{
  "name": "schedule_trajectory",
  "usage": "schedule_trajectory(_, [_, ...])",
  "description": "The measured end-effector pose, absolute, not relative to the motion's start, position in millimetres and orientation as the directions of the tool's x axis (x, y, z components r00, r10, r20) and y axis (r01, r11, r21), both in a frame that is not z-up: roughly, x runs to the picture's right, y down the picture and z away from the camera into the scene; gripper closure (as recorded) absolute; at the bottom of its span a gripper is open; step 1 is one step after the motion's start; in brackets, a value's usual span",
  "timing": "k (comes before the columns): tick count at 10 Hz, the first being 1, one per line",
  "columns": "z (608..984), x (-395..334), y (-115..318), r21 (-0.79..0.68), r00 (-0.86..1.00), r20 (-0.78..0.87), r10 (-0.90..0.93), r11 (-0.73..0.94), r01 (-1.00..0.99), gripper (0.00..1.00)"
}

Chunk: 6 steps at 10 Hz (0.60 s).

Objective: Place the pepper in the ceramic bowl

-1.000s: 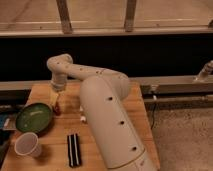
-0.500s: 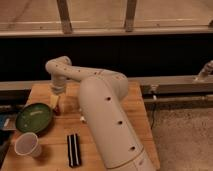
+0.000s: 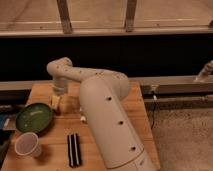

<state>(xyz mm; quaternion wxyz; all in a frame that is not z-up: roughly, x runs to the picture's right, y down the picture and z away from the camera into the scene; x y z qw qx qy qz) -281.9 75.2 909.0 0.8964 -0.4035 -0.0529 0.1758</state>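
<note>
The ceramic bowl [image 3: 34,118] is round, green and shallow, and sits on the wooden table [image 3: 135,107] at the left. My gripper [image 3: 56,101] hangs down from the white arm just off the bowl's upper right rim, low over the table. A pale tan shape shows at its tip. The pepper is not visible; it is hidden or out of view.
A white paper cup [image 3: 27,145] stands in front of the bowl. A black bar with a pale stripe [image 3: 74,149] lies at the table's front. A blue object [image 3: 5,122] is at the left edge. My bulky white arm [image 3: 107,120] covers the table's middle.
The wrist swung slightly, and the gripper has sunk a little lower beside the bowl's rim. The bowl, cup and black bar have not moved.
</note>
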Motion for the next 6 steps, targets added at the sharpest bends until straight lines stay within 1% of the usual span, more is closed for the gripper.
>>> schedule_trajectory(6, [928, -285, 90, -0.776, 0.923, -0.031, 0.385, 0.572, -0.265, 0.2])
